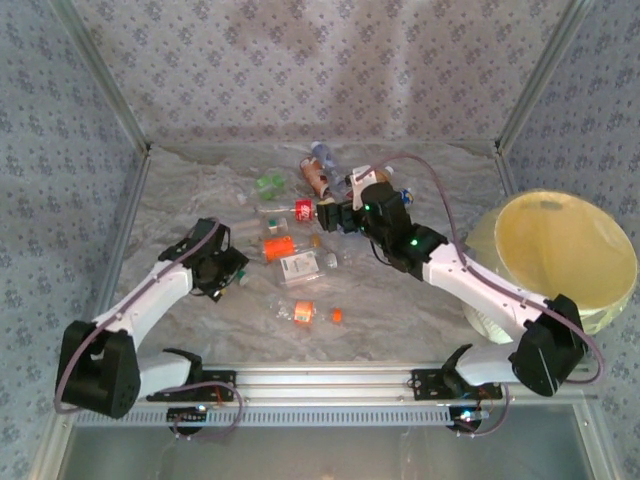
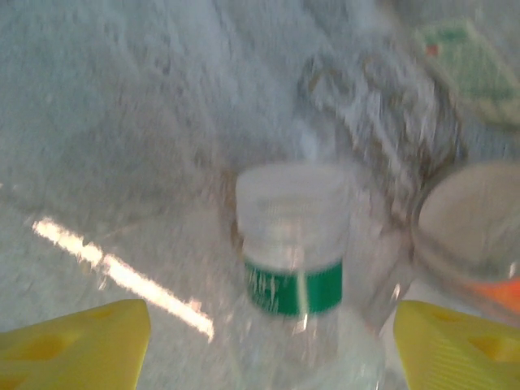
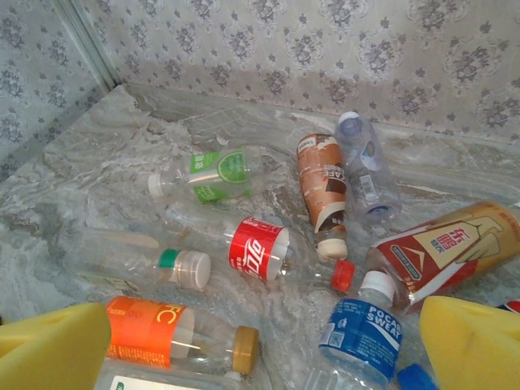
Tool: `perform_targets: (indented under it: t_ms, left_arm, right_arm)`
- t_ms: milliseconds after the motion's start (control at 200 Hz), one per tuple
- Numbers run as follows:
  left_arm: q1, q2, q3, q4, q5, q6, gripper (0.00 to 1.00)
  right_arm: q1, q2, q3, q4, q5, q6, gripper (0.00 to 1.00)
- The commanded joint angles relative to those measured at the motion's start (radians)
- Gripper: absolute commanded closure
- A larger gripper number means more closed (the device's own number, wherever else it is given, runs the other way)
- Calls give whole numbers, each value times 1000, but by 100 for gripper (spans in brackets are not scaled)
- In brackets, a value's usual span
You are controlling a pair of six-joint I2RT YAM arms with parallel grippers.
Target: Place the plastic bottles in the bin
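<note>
Several plastic bottles lie scattered mid-table. Between the yellow fingers of my left gripper (image 2: 272,349) lies a clear bottle (image 2: 292,260) with a white cap and green neck band; the jaws stand apart on either side of it, the picture blurred. From above, the left gripper (image 1: 232,275) is low at the pile's left edge. My right gripper (image 3: 264,349) is open above a blue-labelled bottle (image 3: 361,333) and an orange-labelled bottle (image 3: 154,333), and from above it (image 1: 330,215) hovers by a red-labelled bottle (image 1: 303,208). The pale-yellow bin (image 1: 555,260) stands at the right.
Further bottles lie toward the back: a green-labelled one (image 3: 215,175), a brown one (image 3: 322,187), a red-labelled one (image 3: 258,248) and a red-and-gold one (image 3: 443,248). Patterned walls and metal frame posts (image 1: 100,70) enclose the table. A metal rail (image 1: 330,380) runs along the near edge.
</note>
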State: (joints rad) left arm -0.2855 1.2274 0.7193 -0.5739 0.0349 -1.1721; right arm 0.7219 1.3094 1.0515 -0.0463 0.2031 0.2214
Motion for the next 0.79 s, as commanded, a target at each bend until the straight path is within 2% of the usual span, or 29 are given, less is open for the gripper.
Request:
perform_targets:
  t_ms: [0, 180, 445, 789]
  left_arm:
    - [19, 76, 11, 110, -33, -136, 27]
    - [12, 166, 15, 165, -23, -141, 31]
    - [9, 219, -47, 288, -7, -163, 46]
    - [23, 145, -90, 336, -66, -114, 61]
  right_arm:
    - [-4, -45, -26, 19, 33, 18, 0]
    - [-6, -74, -45, -9, 53, 18, 0]
    - [-4, -84, -41, -16, 87, 19, 0]
    - [-2, -97, -43, -7, 60, 3, 0]
